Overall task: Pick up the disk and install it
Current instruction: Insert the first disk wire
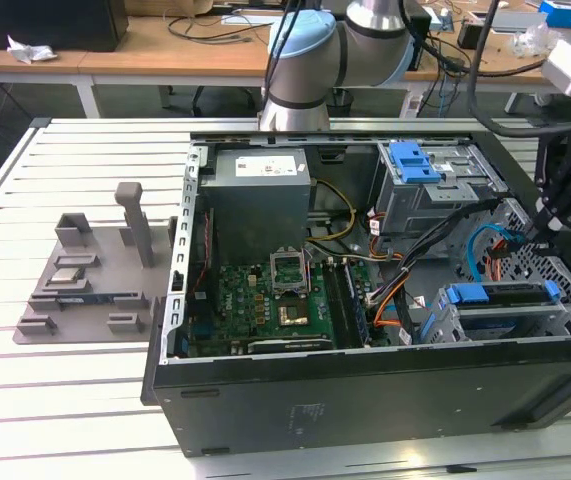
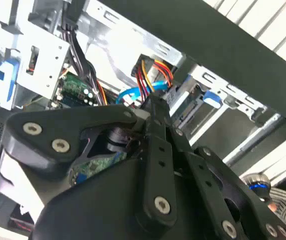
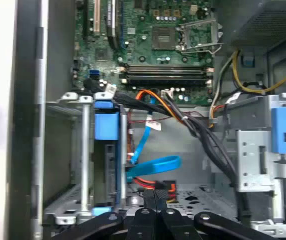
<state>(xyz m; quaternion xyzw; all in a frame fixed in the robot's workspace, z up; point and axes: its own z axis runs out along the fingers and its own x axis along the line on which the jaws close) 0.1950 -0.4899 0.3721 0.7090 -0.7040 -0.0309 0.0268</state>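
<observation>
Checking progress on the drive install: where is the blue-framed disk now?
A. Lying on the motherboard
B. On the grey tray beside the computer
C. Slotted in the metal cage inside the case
C: the disk sits in the metal cage inside the case, and the gripper is just above it.

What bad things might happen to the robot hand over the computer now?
1. The gripper sits near the rim of the computer case, right by the blue cable and the orange and black wires. It might snag or tug one.
2. The disk with its blue bracket already sits in the grey cage. A sideways bump might knock it crooked.
3. The metal drive bay is close, so the arm might scrape it.
</observation>
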